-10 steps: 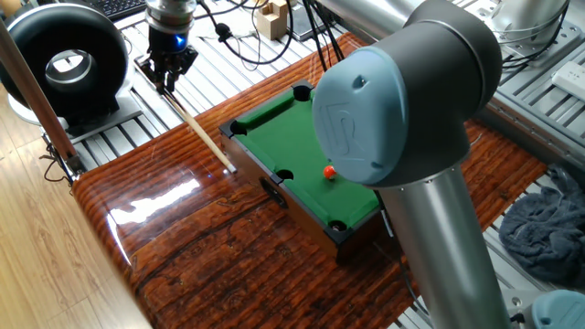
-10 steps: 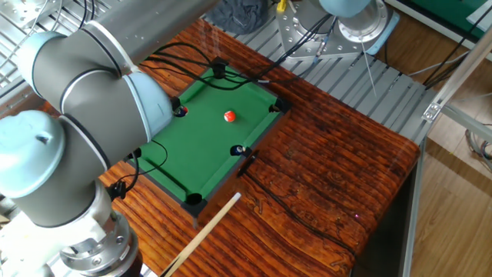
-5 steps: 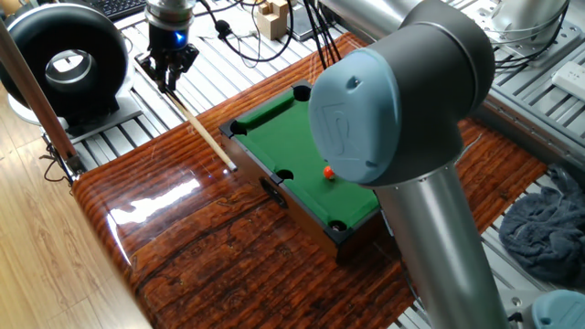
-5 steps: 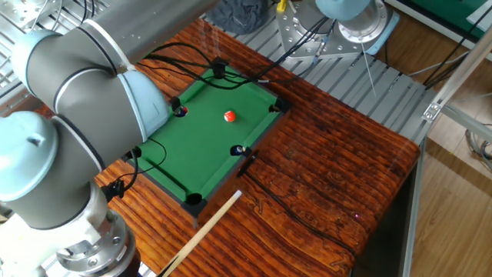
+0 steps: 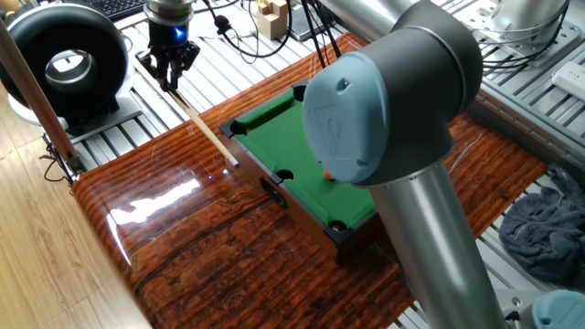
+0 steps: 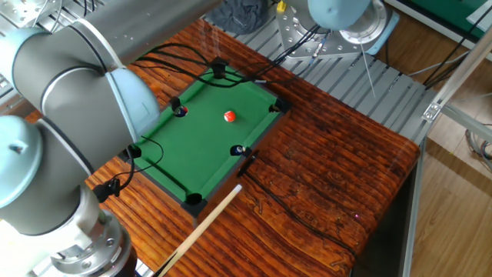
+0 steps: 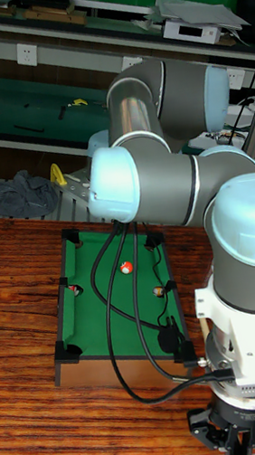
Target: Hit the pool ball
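Note:
A tiny orange-red pool ball (image 6: 229, 117) lies on the green felt of a mini pool table (image 6: 198, 148), near its middle. In one fixed view the ball (image 5: 327, 173) peeks out from behind my arm's elbow. The tall view shows the ball (image 7: 126, 267) between the side pockets. My gripper (image 5: 172, 79) hangs off the table's short end, shut on a wooden cue stick (image 5: 207, 131). The cue's pale tip (image 6: 238, 187) points along the table's long side, just outside it. From above, the gripper (image 7: 236, 436) sits at the bottom edge.
A black round device (image 5: 64, 64) stands beside the gripper. Black cables (image 7: 115, 321) drape from my arm across the felt (image 7: 92, 320). A grey cloth (image 5: 544, 228) lies on the slatted bench. Dark wood tabletop (image 6: 330, 177) surrounds the pool table.
The cue has slid a little toward the pool table's rail. My arm's elbow has shifted and now hides most of the ball in one fixed view. The ball has not moved.

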You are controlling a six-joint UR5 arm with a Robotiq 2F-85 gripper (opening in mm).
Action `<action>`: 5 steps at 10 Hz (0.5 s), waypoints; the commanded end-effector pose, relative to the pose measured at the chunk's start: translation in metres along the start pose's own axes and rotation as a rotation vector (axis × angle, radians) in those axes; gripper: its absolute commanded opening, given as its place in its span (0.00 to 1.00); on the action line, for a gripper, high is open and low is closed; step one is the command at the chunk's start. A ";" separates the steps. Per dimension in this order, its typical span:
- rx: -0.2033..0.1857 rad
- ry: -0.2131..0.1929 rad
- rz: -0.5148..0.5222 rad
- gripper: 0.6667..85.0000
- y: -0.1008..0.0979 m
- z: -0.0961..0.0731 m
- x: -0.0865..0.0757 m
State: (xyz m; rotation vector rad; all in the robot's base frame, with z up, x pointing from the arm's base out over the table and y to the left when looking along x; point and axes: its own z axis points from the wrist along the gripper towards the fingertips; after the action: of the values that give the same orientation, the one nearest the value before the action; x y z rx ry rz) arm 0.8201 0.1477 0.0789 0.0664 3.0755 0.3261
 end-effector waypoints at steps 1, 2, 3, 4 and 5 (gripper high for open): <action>0.010 0.015 -0.008 0.01 0.000 -0.010 -0.008; 0.027 0.018 -0.021 0.01 -0.002 -0.014 -0.012; 0.050 0.018 -0.041 0.01 -0.007 -0.018 -0.015; 0.067 0.016 -0.062 0.01 -0.012 -0.020 -0.018; 0.094 0.011 -0.089 0.01 -0.020 -0.022 -0.020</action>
State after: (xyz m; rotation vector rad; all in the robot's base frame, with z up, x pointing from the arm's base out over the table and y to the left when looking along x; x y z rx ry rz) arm 0.8331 0.1342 0.0910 -0.0028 3.0930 0.2376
